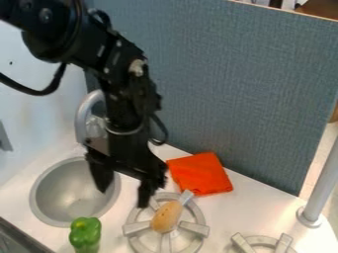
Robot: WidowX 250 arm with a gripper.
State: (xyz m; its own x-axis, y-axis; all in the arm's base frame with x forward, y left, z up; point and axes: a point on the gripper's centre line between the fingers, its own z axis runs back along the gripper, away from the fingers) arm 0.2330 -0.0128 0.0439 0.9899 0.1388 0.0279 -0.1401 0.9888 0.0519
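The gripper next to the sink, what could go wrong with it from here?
The open gripper hangs close to the burner, so a low sideways move might knock the tan oblong thing off its prongs. The green pepper stands right by the sink; a bump could tip it in.

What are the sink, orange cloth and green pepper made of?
The sink looks like metal: grey with a soft shine. The orange cloth seems to be fabric: dull and softly creased. The green pepper may be smooth plastic, as it's glossy, but could be real.
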